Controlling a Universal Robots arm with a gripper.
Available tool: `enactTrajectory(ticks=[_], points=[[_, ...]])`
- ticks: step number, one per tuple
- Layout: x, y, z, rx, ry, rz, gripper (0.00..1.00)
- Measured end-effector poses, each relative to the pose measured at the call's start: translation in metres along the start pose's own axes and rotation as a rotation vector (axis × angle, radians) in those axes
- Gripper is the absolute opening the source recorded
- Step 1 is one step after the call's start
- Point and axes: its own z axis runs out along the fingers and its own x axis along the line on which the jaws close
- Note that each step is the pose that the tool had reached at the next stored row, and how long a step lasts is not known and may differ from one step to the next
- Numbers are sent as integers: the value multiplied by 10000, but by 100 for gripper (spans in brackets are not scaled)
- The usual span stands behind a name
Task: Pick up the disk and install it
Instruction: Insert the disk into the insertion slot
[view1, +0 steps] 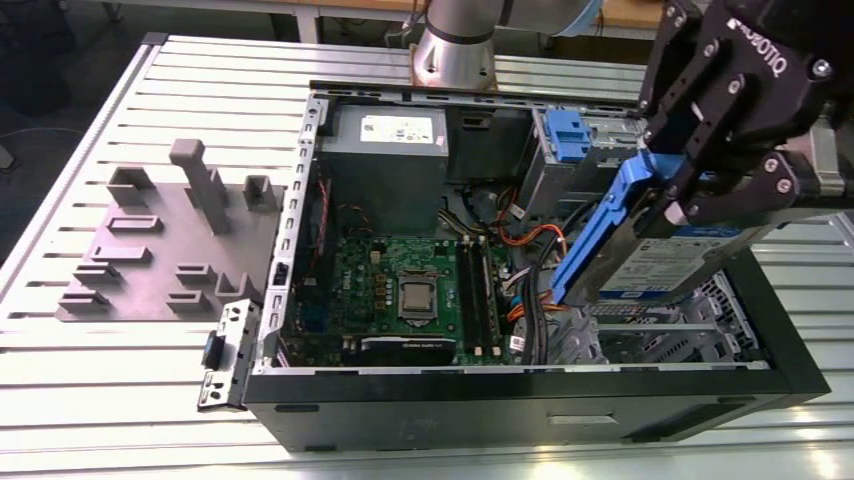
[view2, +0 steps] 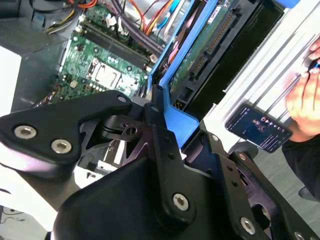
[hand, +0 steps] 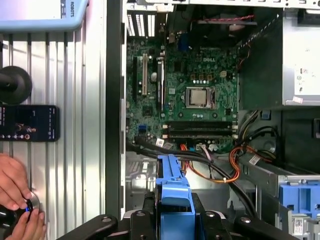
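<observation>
Your gripper (view1: 714, 195) is clamped shut on the disk (view1: 667, 262), gripping it across the blue side rails, so the disk is off the bench (view1: 120, 390) and in the air. It hangs over the open computer case (view1: 534, 405), at the exterior view's right end, to the right of the motherboard (view1: 400, 290).

The relation that matters is the tilt. The disk sits just below the gripper, and its long axis runs steeply down toward the metal drive cage (view1: 667, 335) beneath it. Its low end appears close to the orange cables (view1: 530, 237) and is not yet inside the cage. 1 blue clip (view1: 567, 135) sits in the far bay.
</observation>
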Motion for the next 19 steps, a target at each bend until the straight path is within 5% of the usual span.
enactTrajectory(ticks=[7, 19], points=[[3, -187, 39, -1, 1, 0, 36], [2, -361, 96, 0, -1, 0, 36]])
